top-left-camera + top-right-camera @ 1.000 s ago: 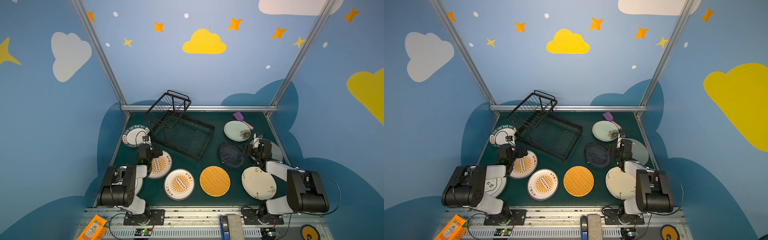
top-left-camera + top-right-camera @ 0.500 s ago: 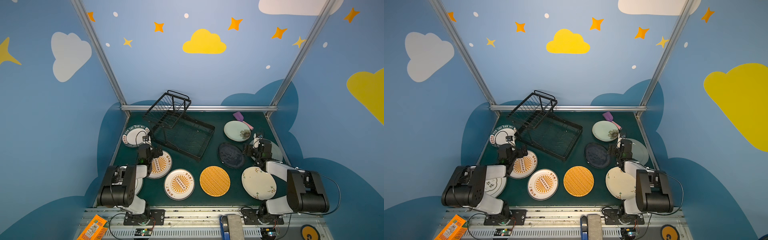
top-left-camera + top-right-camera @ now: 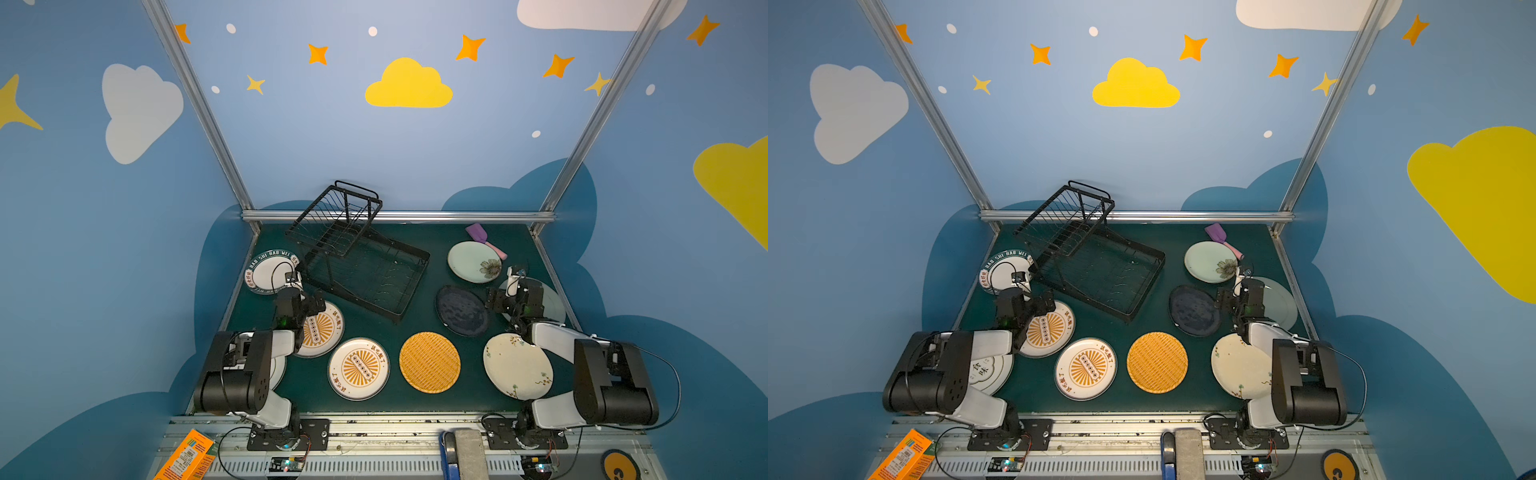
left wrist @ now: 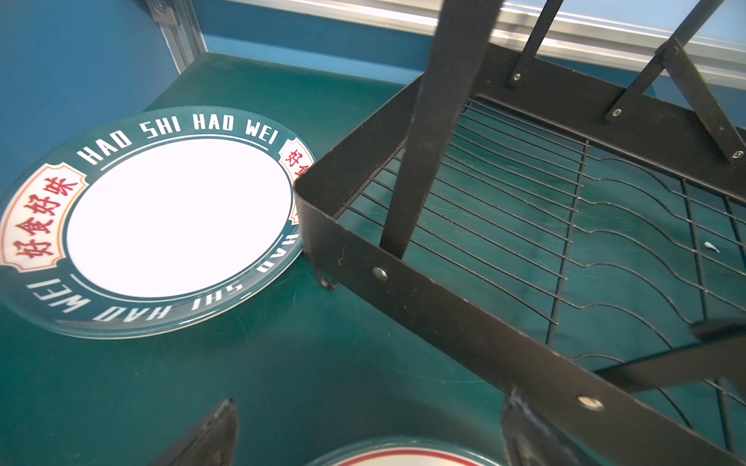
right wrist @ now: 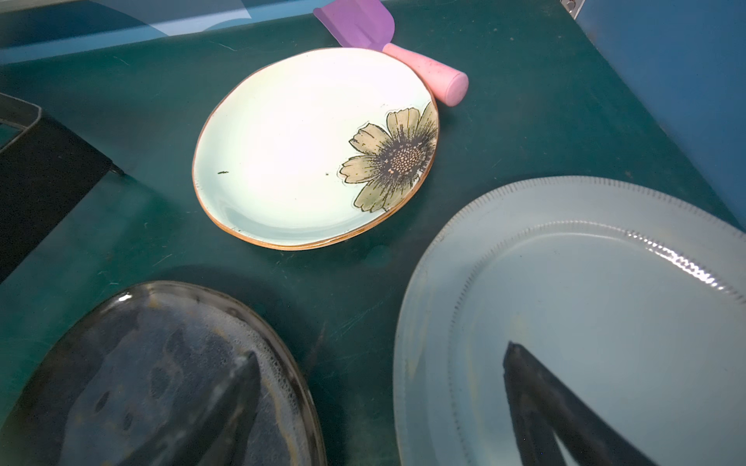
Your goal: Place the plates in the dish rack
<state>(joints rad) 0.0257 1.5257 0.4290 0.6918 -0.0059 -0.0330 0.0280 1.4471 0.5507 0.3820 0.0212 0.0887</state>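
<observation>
The black wire dish rack stands empty at the back left. Plates lie flat on the green mat: a lettered-rim one, two sunburst ones, an orange woven one, a navy one, a pale green flower one, a larger pale green one and a cream floral one. My left gripper hangs open and empty over a sunburst plate's far rim, beside the rack's corner. My right gripper is open and empty, straddling the gap between the navy and larger green plates.
A purple-and-pink spatula lies at the back right, touching the flower plate. Another white plate sits partly under my left arm. Metal frame rails and blue walls close in the mat. An orange box lies on the front rail.
</observation>
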